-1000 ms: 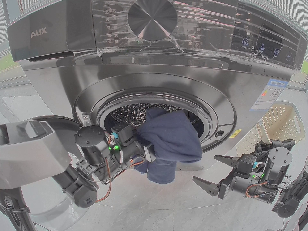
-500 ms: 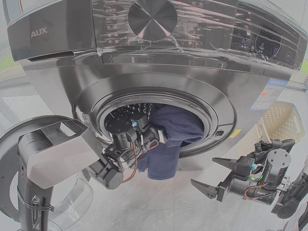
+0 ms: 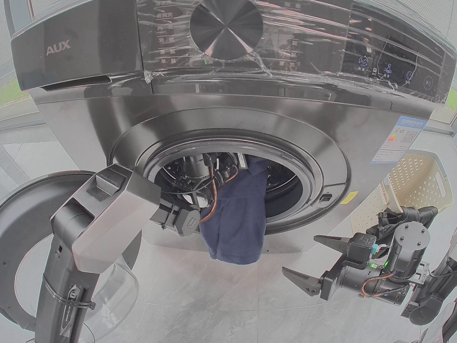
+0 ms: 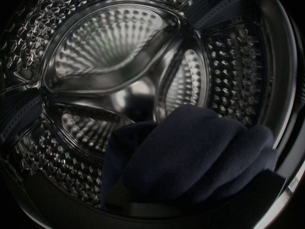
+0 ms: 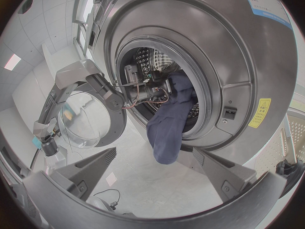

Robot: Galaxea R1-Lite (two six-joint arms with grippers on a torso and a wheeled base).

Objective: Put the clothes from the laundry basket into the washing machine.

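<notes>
The washer (image 3: 228, 105) stood in front with its door (image 3: 28, 244) swung open to the left. The basket (image 3: 419, 182) sat beside its right flank, with something dark (image 3: 397, 215) at the near rim.

A navy garment (image 3: 235, 220) lay across the lip of the drum (image 4: 105, 54). Its long axis ran nearly straight up and down. The top end was bunched inside the drum, and the bottom end pointed at the floor, hanging free outside, below the opening.

The left gripper (image 3: 242, 161) was inside the drum at the garment's top end. Cloth covered its fingers, and it had hold of the fabric. The right gripper (image 3: 310, 260) hung low to the right of the opening, near the basket, jaws spread wide and empty.

A second before, the left gripper was outside, in front of the opening, and the garment spread as a broad lump across the mouth. By half a second before it had reached the lip. Since then the arm had pushed in, and the cloth had drawn out into a narrow hanging strip. The right gripper had barely shifted.
</notes>
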